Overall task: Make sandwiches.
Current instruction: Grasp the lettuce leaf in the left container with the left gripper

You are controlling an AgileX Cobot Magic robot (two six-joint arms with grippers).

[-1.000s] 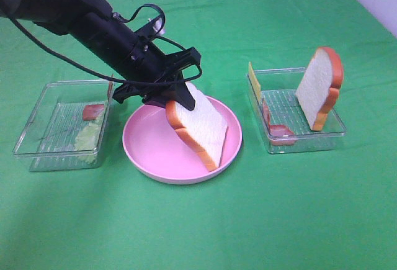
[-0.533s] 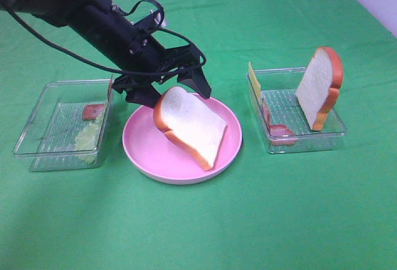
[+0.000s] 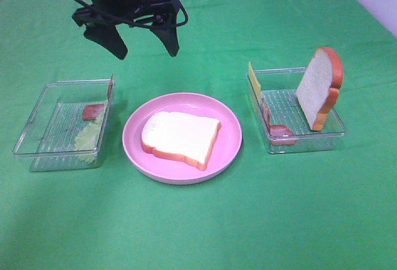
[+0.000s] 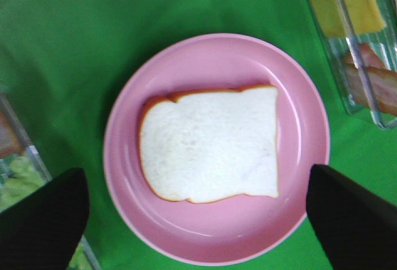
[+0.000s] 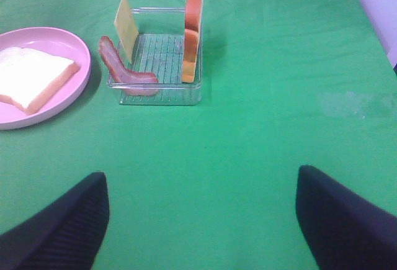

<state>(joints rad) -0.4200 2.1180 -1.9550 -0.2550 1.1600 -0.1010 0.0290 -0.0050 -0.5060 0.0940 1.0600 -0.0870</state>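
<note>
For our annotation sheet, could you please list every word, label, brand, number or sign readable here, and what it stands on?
No readable text in any view.
The flat bread slice, pink plate, left tray, right tray, upright bread slice and green cloth all appear plain, without labels.

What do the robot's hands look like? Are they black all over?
Yes, all black. The left pincer has two chunky, pointed fingers with thin black cables looping around it. The right pincer shows two broad dark fingers, faintly ribbed.
</note>
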